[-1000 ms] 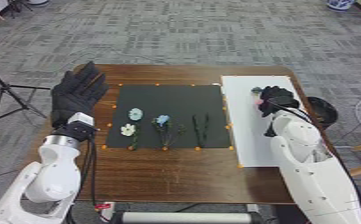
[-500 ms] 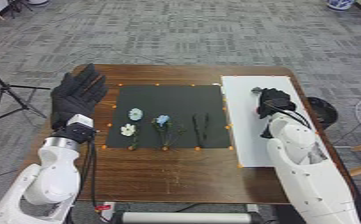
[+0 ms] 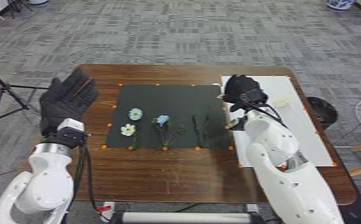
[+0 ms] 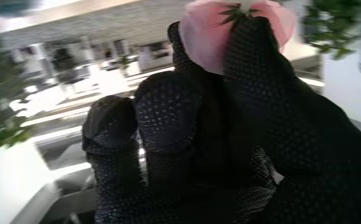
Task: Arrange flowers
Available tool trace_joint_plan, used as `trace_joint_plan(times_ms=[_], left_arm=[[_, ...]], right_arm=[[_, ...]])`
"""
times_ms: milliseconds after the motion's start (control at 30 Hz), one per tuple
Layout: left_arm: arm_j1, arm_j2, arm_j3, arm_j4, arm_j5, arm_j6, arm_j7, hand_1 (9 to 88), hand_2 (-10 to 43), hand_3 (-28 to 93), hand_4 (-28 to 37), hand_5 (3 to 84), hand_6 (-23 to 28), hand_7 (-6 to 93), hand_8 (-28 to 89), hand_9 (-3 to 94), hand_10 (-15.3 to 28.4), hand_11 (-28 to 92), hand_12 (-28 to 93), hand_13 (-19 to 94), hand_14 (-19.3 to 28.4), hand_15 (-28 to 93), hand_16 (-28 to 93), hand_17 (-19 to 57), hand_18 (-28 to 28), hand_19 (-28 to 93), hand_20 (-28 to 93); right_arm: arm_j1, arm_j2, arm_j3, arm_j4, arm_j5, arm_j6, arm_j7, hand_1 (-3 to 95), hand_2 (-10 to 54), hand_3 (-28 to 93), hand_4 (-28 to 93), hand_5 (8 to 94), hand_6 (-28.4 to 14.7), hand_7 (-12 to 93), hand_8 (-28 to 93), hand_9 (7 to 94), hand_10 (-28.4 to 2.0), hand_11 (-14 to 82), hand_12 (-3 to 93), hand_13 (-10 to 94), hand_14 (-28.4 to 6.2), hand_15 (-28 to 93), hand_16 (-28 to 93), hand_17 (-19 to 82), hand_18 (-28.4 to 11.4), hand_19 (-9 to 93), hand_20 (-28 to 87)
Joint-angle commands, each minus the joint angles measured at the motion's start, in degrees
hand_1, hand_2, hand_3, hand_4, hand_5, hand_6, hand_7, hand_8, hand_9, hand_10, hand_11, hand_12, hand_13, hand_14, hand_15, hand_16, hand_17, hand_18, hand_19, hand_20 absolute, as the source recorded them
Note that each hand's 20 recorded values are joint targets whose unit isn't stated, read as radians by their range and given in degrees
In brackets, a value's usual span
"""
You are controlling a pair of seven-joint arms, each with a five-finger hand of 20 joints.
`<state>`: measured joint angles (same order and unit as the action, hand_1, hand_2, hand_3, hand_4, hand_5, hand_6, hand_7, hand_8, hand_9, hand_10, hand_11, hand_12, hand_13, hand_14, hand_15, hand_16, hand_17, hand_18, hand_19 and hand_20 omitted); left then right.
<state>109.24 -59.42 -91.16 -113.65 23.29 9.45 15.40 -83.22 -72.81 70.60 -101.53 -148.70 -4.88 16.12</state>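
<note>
My right hand (image 3: 242, 90) is over the left edge of the white board (image 3: 296, 135), just right of the black mat (image 3: 159, 93). In the right wrist view my right hand (image 4: 263, 85) pinches a pink flower (image 4: 203, 32) at its green base. On the mat lie a pale blue flower (image 3: 136, 114), a white flower (image 3: 128, 130), a blue flower (image 3: 162, 120) with stems, and dark stems (image 3: 199, 130). A small pale yellow thing (image 3: 281, 102) rests on the board. My left hand (image 3: 67, 97) is held left of the mat with straight fingers.
Small orange markers stand around the mat on the brown table (image 3: 159, 172). A dark round bin (image 3: 322, 111) is beyond the right edge. To the left is a black tripod (image 3: 6, 87). Green leaves (image 4: 332, 25) show in the right wrist view.
My right hand has moved left across the white board to its edge, uncovering the pale yellow thing. The left hand has shifted slightly left and toward the near side.
</note>
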Motion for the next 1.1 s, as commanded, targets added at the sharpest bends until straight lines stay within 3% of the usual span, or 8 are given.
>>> trace_joint_plan(times_ms=[33,267,467,700,800,900,1033,1100], left_arm=[[0.89,-0.17,0.32,-0.13,-0.27,-0.08,-0.56,25.3,15.4,71,-28.3,42.8,7.9,11.6,-9,33.8,13.0,18,8,27,14.4,21,-3,-7.2,14.8,35,9],[0.17,0.02,1.17,0.24,-0.12,-0.71,-1.27,25.1,15.4,71,-28.3,42.7,7.8,11.7,-9,33.7,13.1,18,8,27,14.5,21,-3,-7.2,14.8,35,9],[1.14,-0.67,0.05,-0.26,0.47,-0.37,-1.57,25.0,15.4,71,-28.3,42.7,7.9,11.6,-9,33.6,13.2,18,8,27,14.4,21,-3,-7.2,14.8,35,9],[0.93,-0.37,0.72,-0.13,-0.1,-0.37,-1.38,24.9,15.4,71,-28.3,42.7,7.9,11.7,-9,33.6,13.2,18,8,26,14.3,20,-3,-7.1,14.6,35,8],[0.87,-0.46,1.1,0.0,-1.53,-0.98,-1.42,24.8,15.6,71,-28.3,42.7,7.9,11.7,-9,33.7,13.3,18,8,26,14.3,20,-3,-7.2,14.7,35,9],[0.9,-0.5,1.15,0.02,-1.21,-0.73,-1.44,24.5,15.7,70,-28.3,42.7,8.0,11.7,-9,33.8,13.4,18,9,26,14.5,21,-3,-7.2,14.6,35,9],[1.17,-0.68,0.67,0.08,-2.57,-0.35,-0.97,24.4,15.7,71,-28.3,42.7,8.0,11.6,-9,33.8,13.4,18,9,26,14.6,21,-3,-7.2,14.7,35,9],[1.23,-0.6,0.6,0.09,-2.14,-0.19,-0.85,24.4,15.7,71,-28.3,42.7,8.0,11.7,-9,34.0,13.5,18,9,26,14.7,21,-3,-7.2,14.7,35,9]], right_arm=[[-0.61,-10.79,-5.76,-0.41,-2.83,-1.82,-2.34,57.5,-8.7,66,-28,75.1,-0.2,32,3,77.9,-9.0,8.0,25.9,74,-7.0,69,30,44,-21.2,89,39],[-1.88,-13.55,-6.83,0.64,-5.68,-3.2,-3.2,57.5,-8.7,66,-28,74.9,-0.3,31,3,77.2,-9.2,8.3,25.3,73,-7.0,69,30,44,-21.2,89,39],[-4.07,-14.07,-6.72,0.24,-6.1,-4.94,-2.5,57.7,-8.8,67,-28,75.0,-0.4,31,3,75.8,-9.4,8.5,24.9,73,-7.4,69,30,43,-21.1,89,39],[-4.6,-15.02,-6.86,0.39,-5.84,-7.03,-2.24,57.2,-8.8,67,-28,74.7,-0.5,31,2,74.8,-9.4,9.0,24.2,72,-7.5,69,30,43,-21.2,89,39],[-4.18,-15.33,-6.8,1.03,-6.44,-6.86,-2.25,57.0,-8.3,67,-28,73.9,-0.8,31,3,73.7,-9.5,9.9,23.6,71,-7.6,68,30,42,-21.1,88,38],[-4.05,-15.43,-6.61,1.11,-5.69,-7.14,-2.0,56.4,-8.6,68,-28,73.0,-1.0,30,1,72.5,-9.9,10.9,22.6,71,-7.6,68,30,42,-21.3,87,38],[-4.07,-15.31,-6.39,1.04,-5.97,-7.24,-2.08,55.0,-9.4,69,-28,72.2,-1.4,27,0,70.4,-11.1,14.4,18.6,70,-8.1,68,30,41,-21.3,87,37],[-4.18,-15.18,-6.2,0.78,-5.57,-8.06,-2.01,53.9,-9.5,69,-28,71.9,-1.6,26,0,69.4,-11.7,15.2,17.2,70,-8.3,68,30,41,-21.3,86,37]])
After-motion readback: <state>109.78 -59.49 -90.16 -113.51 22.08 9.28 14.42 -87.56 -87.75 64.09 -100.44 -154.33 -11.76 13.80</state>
